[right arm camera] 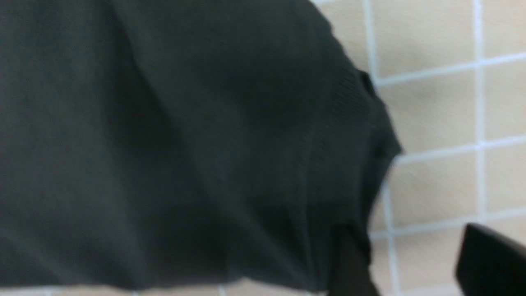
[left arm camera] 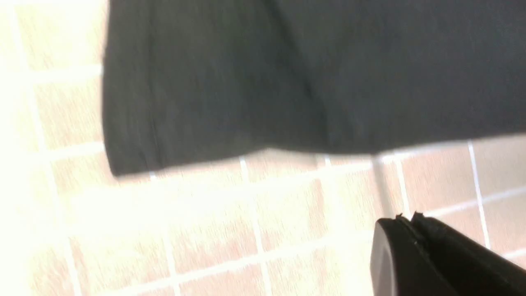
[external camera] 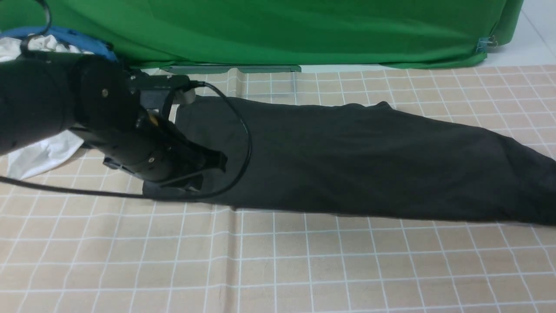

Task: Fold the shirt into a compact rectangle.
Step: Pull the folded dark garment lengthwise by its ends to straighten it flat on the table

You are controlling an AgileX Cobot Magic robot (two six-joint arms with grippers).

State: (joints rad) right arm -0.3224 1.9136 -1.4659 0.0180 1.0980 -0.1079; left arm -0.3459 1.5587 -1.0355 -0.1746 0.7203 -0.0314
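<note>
The black shirt [external camera: 369, 161] is lying in a long band across the checked cloth [external camera: 278, 269]. The left arm [external camera: 108, 126] is reaching down low over the shirt's left end. The left gripper [external camera: 217, 164] is pressing its two fingers together on nothing. The right gripper [right arm camera: 411, 250] is holding its fingers apart by an edge of the shirt.
</note>
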